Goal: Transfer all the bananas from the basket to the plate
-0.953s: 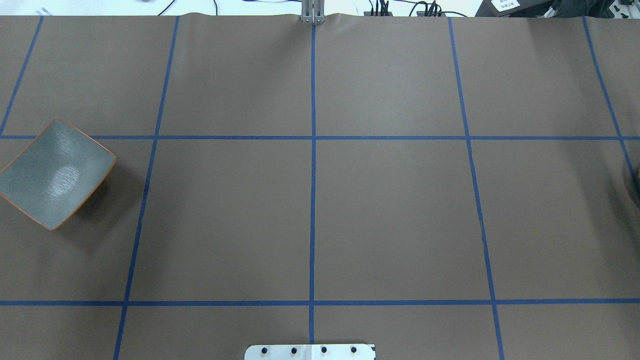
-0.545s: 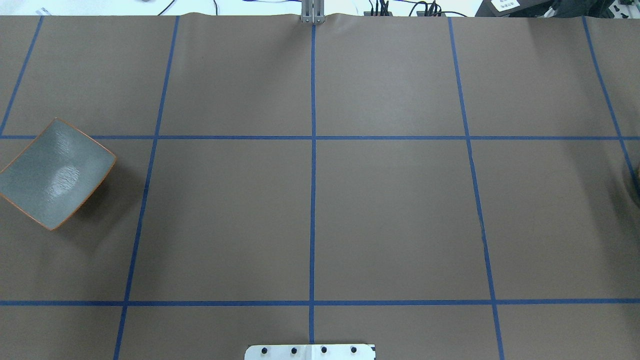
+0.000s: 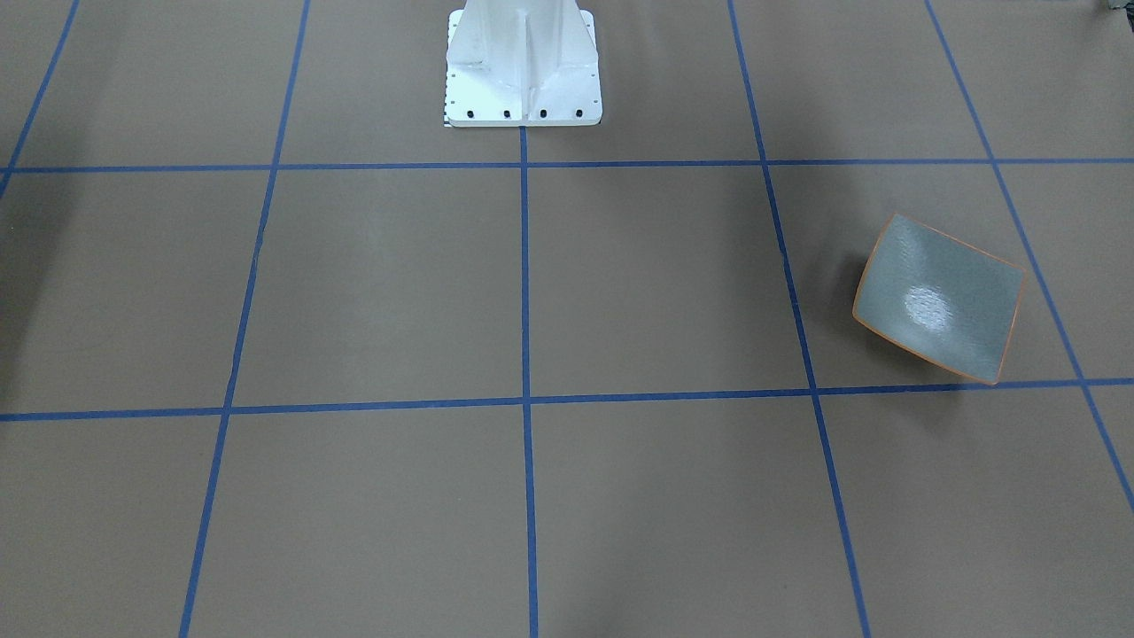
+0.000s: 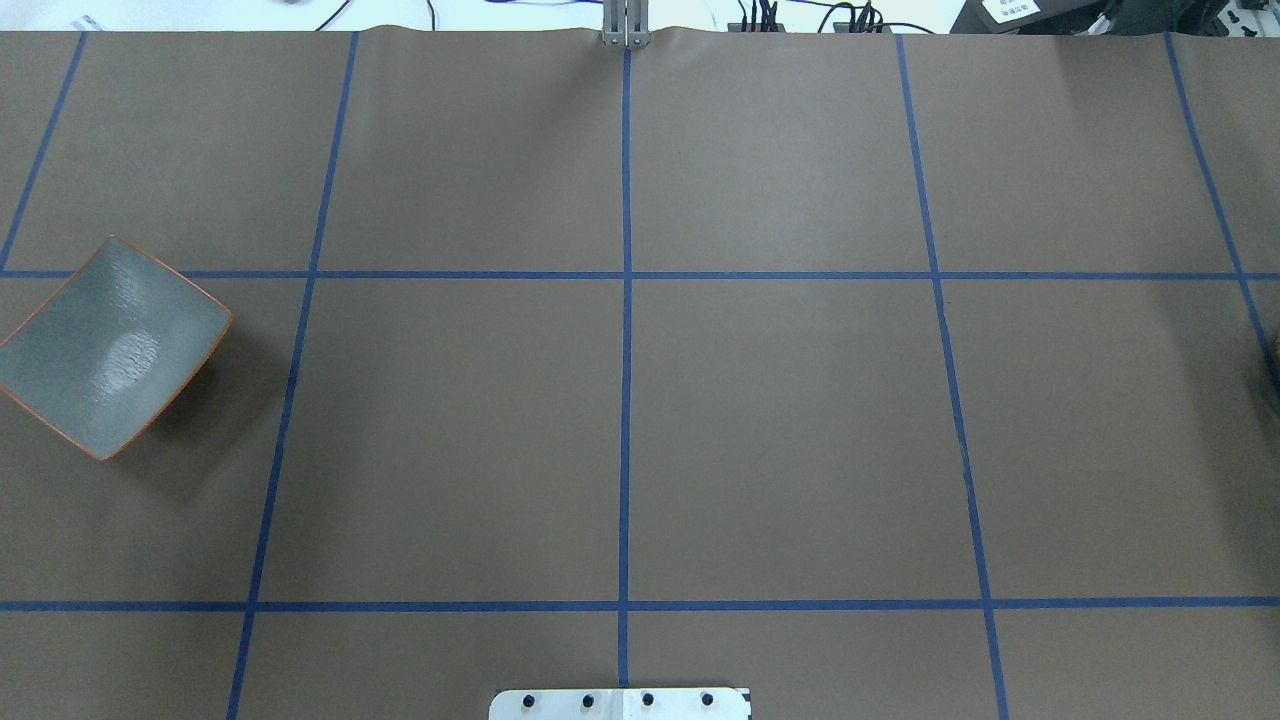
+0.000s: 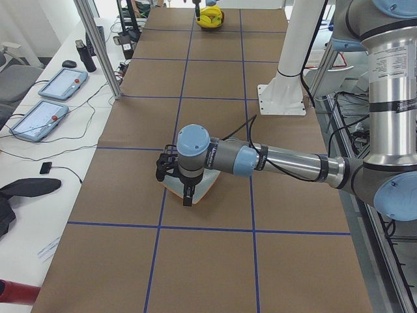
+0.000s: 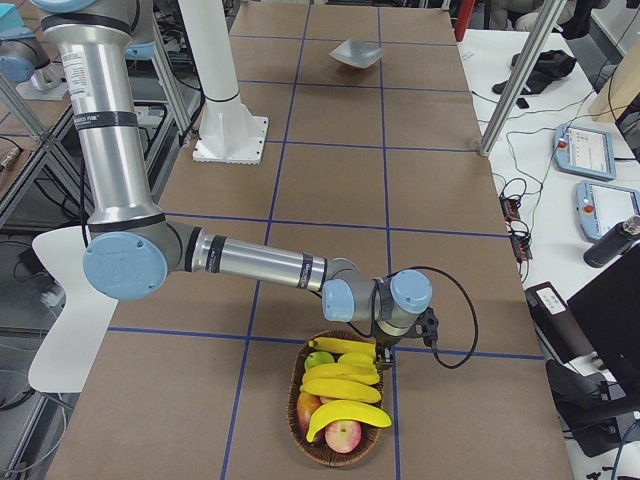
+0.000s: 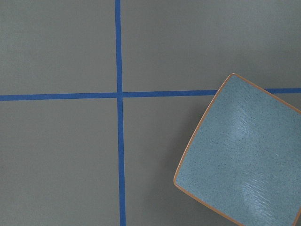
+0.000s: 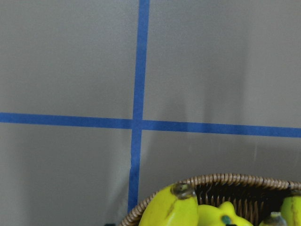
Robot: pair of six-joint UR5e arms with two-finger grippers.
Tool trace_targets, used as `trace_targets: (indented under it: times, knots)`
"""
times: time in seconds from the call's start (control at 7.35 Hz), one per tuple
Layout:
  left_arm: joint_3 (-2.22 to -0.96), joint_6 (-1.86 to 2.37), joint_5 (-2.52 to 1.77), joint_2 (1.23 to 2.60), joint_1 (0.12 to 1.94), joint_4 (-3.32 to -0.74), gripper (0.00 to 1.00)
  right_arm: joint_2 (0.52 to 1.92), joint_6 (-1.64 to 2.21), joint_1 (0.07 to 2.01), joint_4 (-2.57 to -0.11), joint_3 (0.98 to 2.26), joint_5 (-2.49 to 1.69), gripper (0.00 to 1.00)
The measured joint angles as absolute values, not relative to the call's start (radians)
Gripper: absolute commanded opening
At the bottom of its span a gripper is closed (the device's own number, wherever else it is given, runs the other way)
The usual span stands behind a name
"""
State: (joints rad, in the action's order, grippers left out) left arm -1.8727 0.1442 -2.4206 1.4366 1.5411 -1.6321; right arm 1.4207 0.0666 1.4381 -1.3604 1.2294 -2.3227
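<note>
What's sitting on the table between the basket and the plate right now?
Nothing. The exterior right view shows only bare brown paper with blue tape lines between the basket and the plate.

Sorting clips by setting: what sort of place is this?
Probably a robotics lab workcell: a table papered brown with a blue tape grid, a white robot pedestal bolted on it, and touchscreen pendants on a side desk.
</note>
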Motion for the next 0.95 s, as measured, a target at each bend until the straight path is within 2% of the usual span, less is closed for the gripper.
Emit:
trace_targets:
  times: [0.95]
  knots:
    - [-1.878,0.143,-2.421,1.435,1.542,-1.632,1.0,1.41,0.069,1.437,-1.356,1.199,-2.324,0.6]
